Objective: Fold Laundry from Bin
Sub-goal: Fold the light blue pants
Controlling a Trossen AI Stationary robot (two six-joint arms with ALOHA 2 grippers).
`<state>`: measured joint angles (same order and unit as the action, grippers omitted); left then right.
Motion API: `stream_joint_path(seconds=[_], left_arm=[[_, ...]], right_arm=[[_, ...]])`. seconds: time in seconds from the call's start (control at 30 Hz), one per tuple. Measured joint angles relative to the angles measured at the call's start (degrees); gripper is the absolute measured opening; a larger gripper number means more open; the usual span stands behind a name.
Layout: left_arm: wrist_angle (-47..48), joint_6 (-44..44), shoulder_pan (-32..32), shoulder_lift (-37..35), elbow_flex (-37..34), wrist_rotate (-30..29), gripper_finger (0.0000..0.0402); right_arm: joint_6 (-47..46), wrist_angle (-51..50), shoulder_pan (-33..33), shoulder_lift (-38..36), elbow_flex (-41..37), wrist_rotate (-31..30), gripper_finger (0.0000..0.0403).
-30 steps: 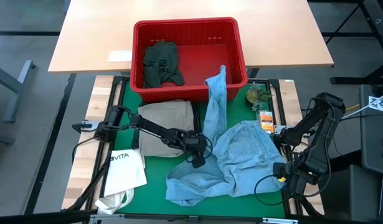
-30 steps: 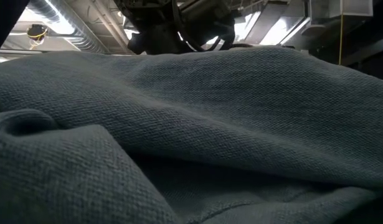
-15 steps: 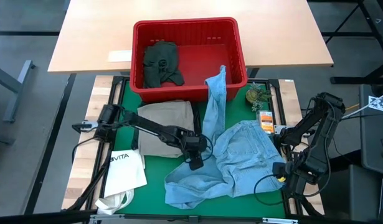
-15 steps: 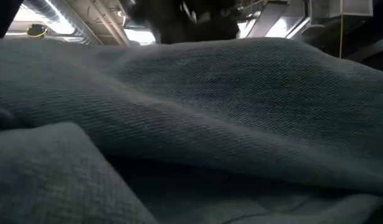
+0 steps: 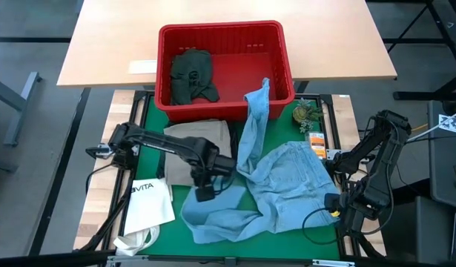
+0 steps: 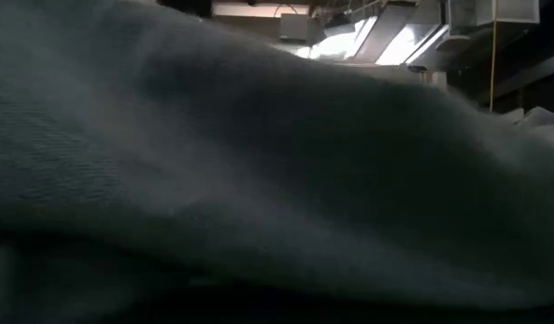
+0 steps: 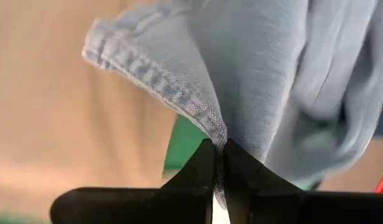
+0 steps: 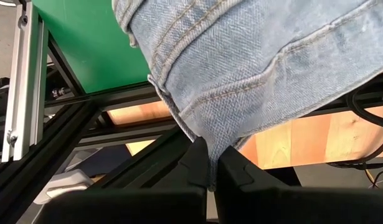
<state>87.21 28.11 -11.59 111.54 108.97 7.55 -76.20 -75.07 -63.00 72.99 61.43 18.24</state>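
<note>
High: your left gripper (image 5: pixel 204 194) bites the crumpled light blue denim jeans (image 5: pixel 287 182); beyond it the red slotted plastic bin (image 5: pixel 224 41) holds a dark green garment (image 5: pixel 192 74) | Low: cloth only | Left wrist: fingers (image 7: pixel 200 169) clamp a hem | Right wrist: right gripper (image 8: pixel 212 169) pinches jeans.

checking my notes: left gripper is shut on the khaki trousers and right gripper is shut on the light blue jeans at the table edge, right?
Not quite. The left gripper is shut on the light blue jeans too, not the khaki trousers; the left wrist view shows denim pinched between its fingers, with the trousers lying behind. The right gripper is shut on the jeans at the table edge, as you said.
</note>
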Motion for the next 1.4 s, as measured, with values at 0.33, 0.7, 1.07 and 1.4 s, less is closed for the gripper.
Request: stream_joint_path(seconds=[0.33,0.7,1.07,1.4], left_arm=[[2.8,8.1,-4.8,-4.5,2.0,6.4,0.0010],[2.8,11.5,-8.8,-11.1,2.1,8.1,0.0010],[2.8,43.7,-14.6,-28.3,-8.5,4.3,0.0010],[2.8,64.3,-25.4,-35.5,-31.5,18.3,0.0010]], right_arm=[[0.0,-0.1,0.0,0.0,0.0,0.4,0.0005],[0.0,-0.1,0.0,0.0,0.0,0.4,0.0005],[0.0,-0.1,0.0,0.0,0.0,0.3,0.0005],[0.0,-0.1,0.0,0.0,0.0,0.2,0.0005]])
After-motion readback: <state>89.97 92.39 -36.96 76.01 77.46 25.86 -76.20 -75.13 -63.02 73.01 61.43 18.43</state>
